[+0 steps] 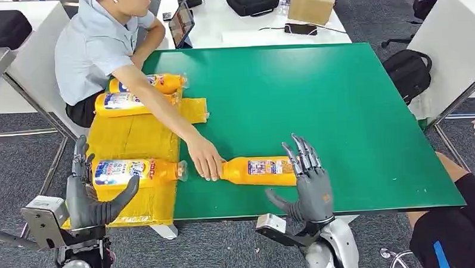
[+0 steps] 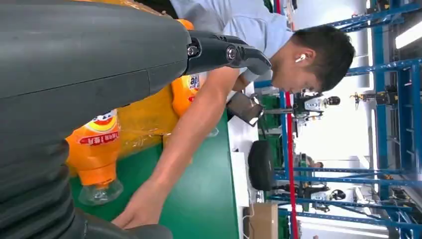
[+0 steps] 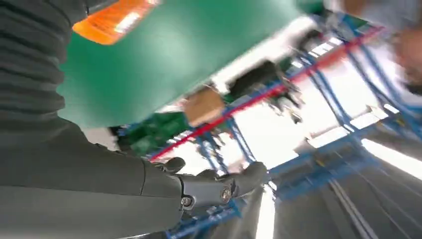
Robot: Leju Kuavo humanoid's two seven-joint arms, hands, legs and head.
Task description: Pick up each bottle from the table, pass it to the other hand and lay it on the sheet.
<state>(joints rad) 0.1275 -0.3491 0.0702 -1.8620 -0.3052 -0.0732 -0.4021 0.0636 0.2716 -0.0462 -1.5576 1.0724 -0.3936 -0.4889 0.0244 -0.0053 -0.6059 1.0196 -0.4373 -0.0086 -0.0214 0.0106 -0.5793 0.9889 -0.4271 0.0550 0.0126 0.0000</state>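
Right hand (image 1: pixel 311 188) is held open well above the near bottle (image 1: pixel 261 170), set on the green counter (image 1: pixel 341 106) by a person's hand (image 1: pixel 205 159); left hand (image 1: pixel 88 193), open, is raised well above a bottle (image 1: pixel 135 172) laid on the yellow sheet (image 1: pixel 134 137).

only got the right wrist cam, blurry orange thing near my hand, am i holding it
Observer: No. The right hand is open well above the base of the orange plastic bottle, which lies on the green mat.
Operator: anything in the way
Observer: A person's hand rests on that bottle's neck.
Operator: wheres my left
Observer: The left hand is open in the air, well above another orange bottle lying on the yellow sheet.
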